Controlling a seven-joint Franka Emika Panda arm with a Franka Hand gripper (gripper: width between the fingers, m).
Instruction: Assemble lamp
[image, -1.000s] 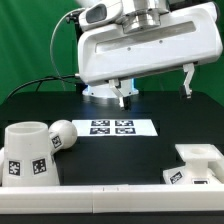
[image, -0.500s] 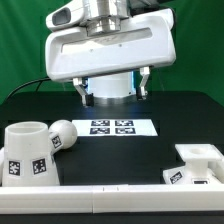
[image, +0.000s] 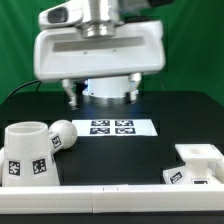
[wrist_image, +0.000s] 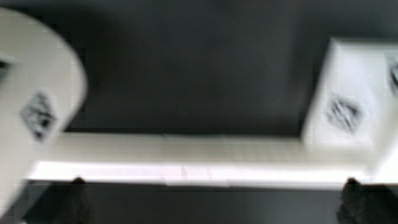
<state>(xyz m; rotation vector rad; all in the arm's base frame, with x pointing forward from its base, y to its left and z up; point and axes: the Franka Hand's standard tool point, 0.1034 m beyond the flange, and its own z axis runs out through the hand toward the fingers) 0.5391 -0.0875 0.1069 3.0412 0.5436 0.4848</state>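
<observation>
High over the table (image: 175, 120), gripper (image: 101, 93) hovers with fingers spread wide, holding nothing. No parts joined yet: shade (image: 27, 152) with bulb (image: 63, 134) just beside it at exterior view's left, base (image: 197, 163) well apart at right. Wrist view blurred, seemingly shade and base only. Likely next: stay high, move on left toward shade and bulb

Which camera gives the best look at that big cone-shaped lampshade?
The exterior view: the shade shows nearly whole, standing beside the bulb. The wrist view is blurred and catches only part of its curved side.
</observation>
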